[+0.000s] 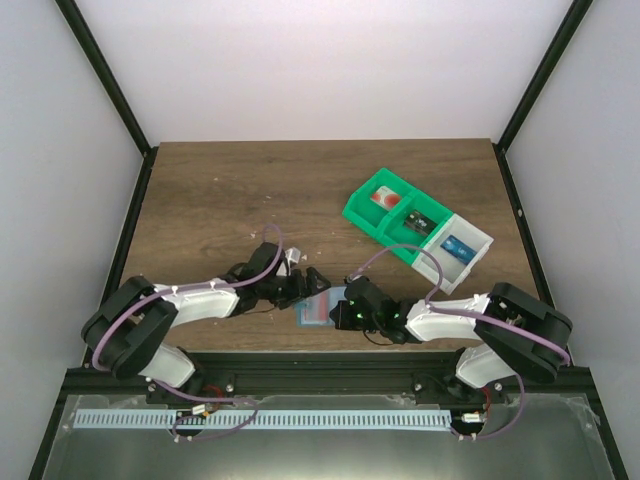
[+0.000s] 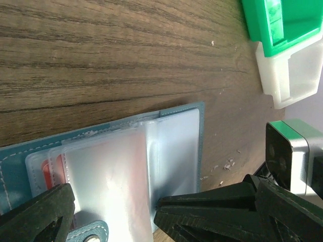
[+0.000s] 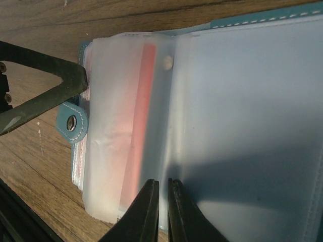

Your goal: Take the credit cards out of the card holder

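**Operator:** Where did the work stand when you checked it?

**Inspector:** Your flat teal-blue hinged card holder (image 1: 318, 312) lay open on the brown wood-grain table (image 1: 220, 200), at its near edge, between your two arms. The thin pale-and-red plastic credit cards (image 3: 140, 121) sat inside the frosted clear sleeves (image 3: 111, 151); none was out. Your right gripper (image 3: 162, 187) had its fingers pressed almost together at the sleeves' near edge. I could not tell whether a sleeve was nipped between them. Your left gripper (image 2: 113, 201) stood spread wide, straddling the sleeve stack, with one finger close against the stack's edge.

**Operator:** And the arms?

**Inspector:** Both were folded low, forearms reaching inward toward each other, wrists pitched down over the holder.

**Operator:** What would have made the step sound?

**Inspector:** In my judgement, you needed the holder pinned before any pull. The left fingers should have come down on the teal cover, clear of the small snap tab (image 3: 71, 122). The right should have taken a card's exposed edge, not the sleeve alone, and drawn it along the slot. A pinch on plastic only would likely have lifted the whole holder.
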{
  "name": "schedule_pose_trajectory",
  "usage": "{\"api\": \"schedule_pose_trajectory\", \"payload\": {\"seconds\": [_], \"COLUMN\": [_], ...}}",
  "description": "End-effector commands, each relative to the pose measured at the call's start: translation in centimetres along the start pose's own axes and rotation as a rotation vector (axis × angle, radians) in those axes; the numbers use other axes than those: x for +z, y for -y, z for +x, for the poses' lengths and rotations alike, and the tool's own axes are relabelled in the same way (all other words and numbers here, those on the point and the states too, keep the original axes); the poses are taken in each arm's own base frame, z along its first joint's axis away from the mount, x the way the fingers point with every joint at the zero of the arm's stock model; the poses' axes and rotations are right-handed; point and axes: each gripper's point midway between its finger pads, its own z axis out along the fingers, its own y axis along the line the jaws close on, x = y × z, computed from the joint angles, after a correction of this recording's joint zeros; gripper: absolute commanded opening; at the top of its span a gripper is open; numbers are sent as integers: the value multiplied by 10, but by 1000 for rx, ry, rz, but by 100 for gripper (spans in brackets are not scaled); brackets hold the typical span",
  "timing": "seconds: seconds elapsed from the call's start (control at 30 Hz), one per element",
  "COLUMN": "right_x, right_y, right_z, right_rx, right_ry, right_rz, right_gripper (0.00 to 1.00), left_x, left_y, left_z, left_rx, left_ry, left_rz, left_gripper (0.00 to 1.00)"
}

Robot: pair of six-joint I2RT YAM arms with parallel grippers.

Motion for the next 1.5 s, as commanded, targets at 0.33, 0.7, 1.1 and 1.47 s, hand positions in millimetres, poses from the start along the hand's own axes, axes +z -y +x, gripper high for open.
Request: {"api": "schedule_pose_trajectory", "payload": {"seconds": [0.33,0.7,1.1,1.47], "right_x": [-1,-11,-42,-45], "right_y": [10,11,8,13], "right_z": [0,-6,-23,-23], "right_rx": [-2,-25,-23,-53], "right_ry": [26,107,225,221], "right_rz": [35,-22,-50,-6], "right_gripper": [8,9,17,22], "left_x": [21,17,32,8], "left_y": [13,59,73,17], "left_z": [9,13,15,4], "left_rx": [-8,-30,-42,-64], "left_ry": [-38,-32,-58,22], "left_rz": [-3,154,222,4], "left_gripper": [100,100,100,100]}}
